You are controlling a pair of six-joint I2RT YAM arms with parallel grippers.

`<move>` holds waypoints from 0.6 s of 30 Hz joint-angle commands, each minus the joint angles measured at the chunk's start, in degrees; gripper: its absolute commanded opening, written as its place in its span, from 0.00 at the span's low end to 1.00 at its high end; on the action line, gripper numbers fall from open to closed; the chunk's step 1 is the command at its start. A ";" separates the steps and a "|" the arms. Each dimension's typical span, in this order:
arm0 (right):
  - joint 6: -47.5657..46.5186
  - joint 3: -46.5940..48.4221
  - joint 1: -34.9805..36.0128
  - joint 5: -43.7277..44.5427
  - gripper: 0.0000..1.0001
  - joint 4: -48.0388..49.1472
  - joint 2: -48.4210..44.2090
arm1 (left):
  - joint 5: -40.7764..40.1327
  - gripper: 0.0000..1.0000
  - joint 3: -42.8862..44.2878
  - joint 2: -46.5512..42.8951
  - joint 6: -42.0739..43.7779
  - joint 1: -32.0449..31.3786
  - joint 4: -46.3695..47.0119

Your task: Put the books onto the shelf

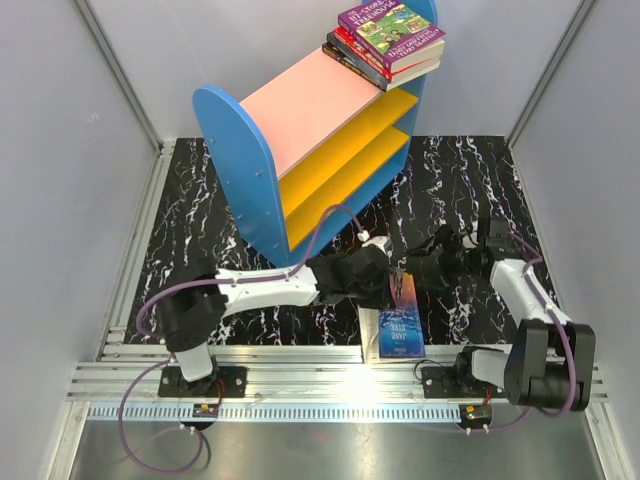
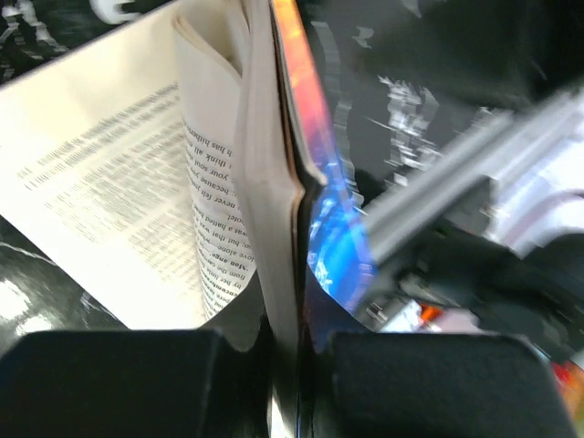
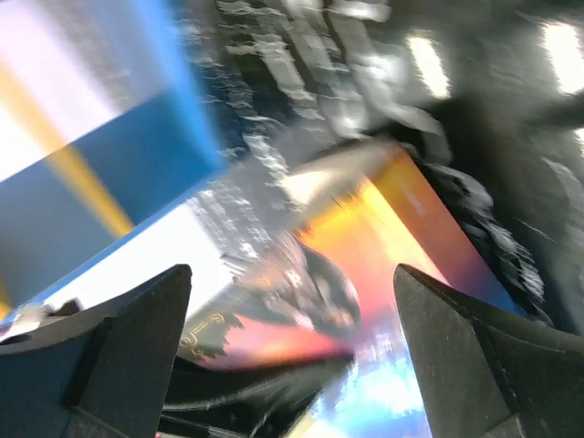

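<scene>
Dark blue book [image 1: 398,328] sits nearest, at the near edge of the black marbled surface [image 1: 470,180], with its lower end reaching over the metal rails in front. Its cover runs from blue at the near end to orange at the far end.

The left gripper [image 1: 386,282] is clamped on the far end of the dark blue book. In the left wrist view the left gripper [image 2: 297,388] has its jaws pressed together on the cover and a thin wad of pages, while the other pages fan open to the left with their print showing.

Just beside it, the right gripper [image 1: 420,270] hovers at the same end of the book. In the right wrist view the right gripper [image 3: 287,301] has its jaws spread wide with nothing between them but the blurred orange and blue cover below.

Farther back stands the shelf [image 1: 240,170], set at an angle. On the far end of its pink top board lies a stack of books [image 1: 388,40], a purple and green cover uppermost, a red one and a dark one under it.
</scene>
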 commanded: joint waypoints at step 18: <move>38.92 -35.24 0.40 -13.33 1.00 73.34 -10.96 | 13.80 0.00 -3.79 -16.52 -5.61 7.79 16.40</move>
